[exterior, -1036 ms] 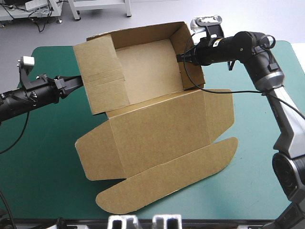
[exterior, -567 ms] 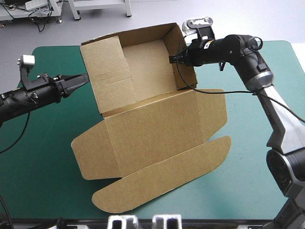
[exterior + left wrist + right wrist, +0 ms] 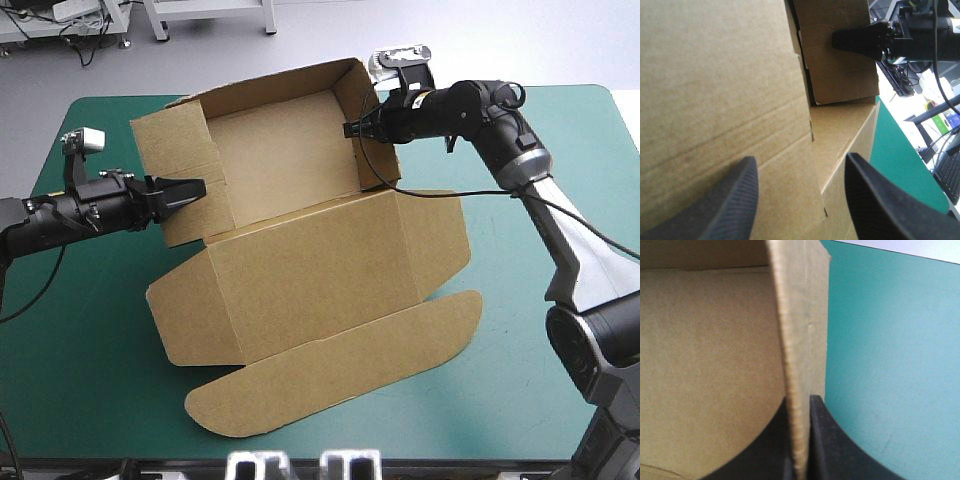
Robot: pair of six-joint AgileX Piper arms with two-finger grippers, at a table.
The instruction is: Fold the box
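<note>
Well, the box (image 3: 310, 245) sits in the middle of the table (image 3: 80, 350), on the teal-green cover. Its tray part is at the far side with walls standing up. The lid (image 3: 320, 290) lies flat on the near side, with a long round flap (image 3: 330, 375) at the very front.

The right gripper (image 3: 350, 130) is pinching the right wall (image 3: 800, 315) of the tray. Its two black fingers are pressed together with the board squeezed between them, one inside the tray and one outside. The left gripper (image 3: 195, 187) has its fingers wide apart. It is right at the left wall (image 3: 165, 165), which looks to lean outward a bit and is not tucked in. I cannot tell if the fingers touch the board or are just near it.

I think the job now is to get that left wall up and tucked. Here is what might go wrong. Only one thin wall is being held, so if the right arm pulls or twists hard, that wall could bend or rip. If the left fingers push the board and do not catch it, the whole box could slide or turn on the cover, and the wall could flop back out.
</note>
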